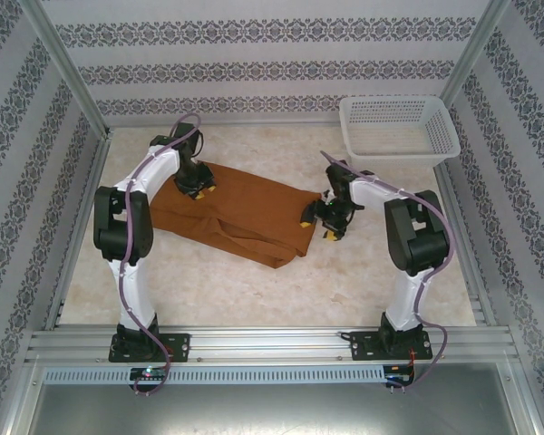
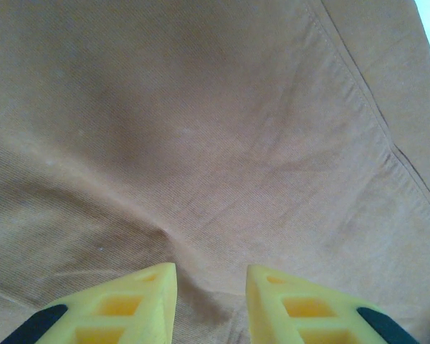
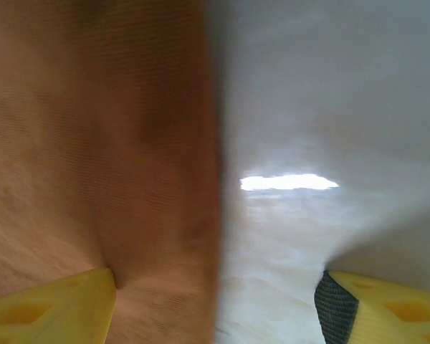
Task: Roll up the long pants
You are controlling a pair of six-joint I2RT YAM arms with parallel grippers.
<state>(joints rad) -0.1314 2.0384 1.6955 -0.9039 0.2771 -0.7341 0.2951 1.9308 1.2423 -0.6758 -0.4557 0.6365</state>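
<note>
Lying flat on the surface (image 1: 281,290), the long pants (image 1: 245,216) form one long rust-brown strip running from the far left toward the near right, seemingly folded lengthwise with one leg on the other. No coil shows at either end, so I judge the rolling itself not yet begun; only the flattening looks done. The left claw (image 1: 197,188) hovers over the far-left end, fingers parted and held above the cloth, a small pucker rising between them in the left wrist view (image 2: 211,276). The right claw (image 1: 318,229) is at the opposite end, spread wide and straddling the cloth's edge (image 3: 216,287), one finger on fabric, the other over bare surface. Neither grips anything. A white basket (image 1: 403,154) stands well apart at the far right.
</note>
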